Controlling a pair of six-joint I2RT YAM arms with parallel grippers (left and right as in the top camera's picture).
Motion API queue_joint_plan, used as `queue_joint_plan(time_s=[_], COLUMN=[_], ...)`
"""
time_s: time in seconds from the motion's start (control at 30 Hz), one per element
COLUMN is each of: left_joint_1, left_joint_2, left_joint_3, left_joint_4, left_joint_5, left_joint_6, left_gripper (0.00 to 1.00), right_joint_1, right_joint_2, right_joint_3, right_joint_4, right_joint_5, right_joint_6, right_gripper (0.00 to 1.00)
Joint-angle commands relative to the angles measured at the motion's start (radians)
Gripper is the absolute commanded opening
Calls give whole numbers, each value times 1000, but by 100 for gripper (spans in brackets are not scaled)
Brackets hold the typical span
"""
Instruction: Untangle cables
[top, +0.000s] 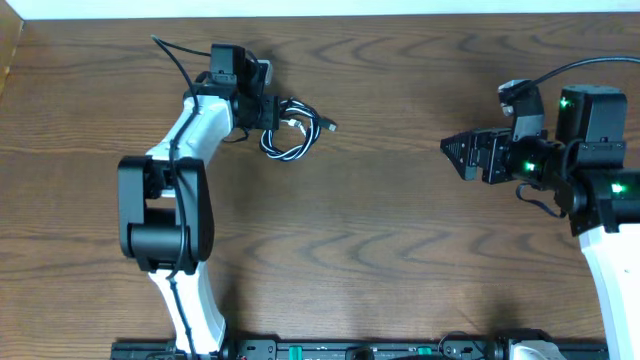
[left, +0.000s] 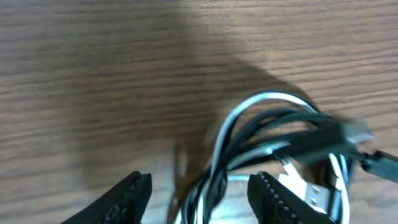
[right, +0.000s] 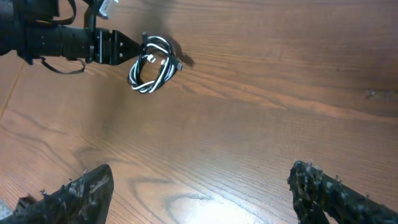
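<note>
The black and white cables (top: 287, 138) lie coiled together in a small tangled loop on the wooden table, at the far left. My left gripper (top: 272, 112) is at the loop's left edge. In the left wrist view its jaws (left: 202, 185) are open, with twisted black and white strands (left: 249, 134) running between them and a white plug end beside the right finger. My right gripper (top: 452, 150) is open and empty, far to the right of the cables. The right wrist view shows its open jaws (right: 199, 183) over bare wood, with the cable loop (right: 152, 71) far off.
The wooden table (top: 380, 230) has its far edge along the top of the overhead view. The left arm's black wire (top: 172, 60) curves behind its wrist. The arm bases stand at the near edge, left and right.
</note>
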Motion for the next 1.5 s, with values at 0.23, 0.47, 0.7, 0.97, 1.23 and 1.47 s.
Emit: queue_joint_plan(time_s=[0.23, 0.47, 0.7, 0.97, 1.23, 1.47], left_joint_1=[-23, -53, -55, -56, -55, -55], left_joint_2=[112, 130, -11, -319, -437, -437], left_joint_3=[17, 17, 18, 18, 18, 17], left_joint_4=[60, 56, -13, -190, -339, -479], left_joint_5=[-6, -6, -5, 139, 68, 63], left_joint_6=[28, 30, -115, -348, -657, -1044], left_gripper=[53, 8, 8, 7, 7, 8], right_joint_1=[9, 9, 9, 40, 181, 327], right_joint_2=[20, 20, 20, 23, 94, 195], right_joint_3=[16, 16, 16, 16, 16, 16], right_joint_4=[-2, -1, 31, 147, 303, 420], right_joint_5=[-11, -8, -6, -5, -5, -5], right_joint_6=[2, 2, 21, 127, 248, 385], right_gripper=[86, 86, 87, 85, 78, 73])
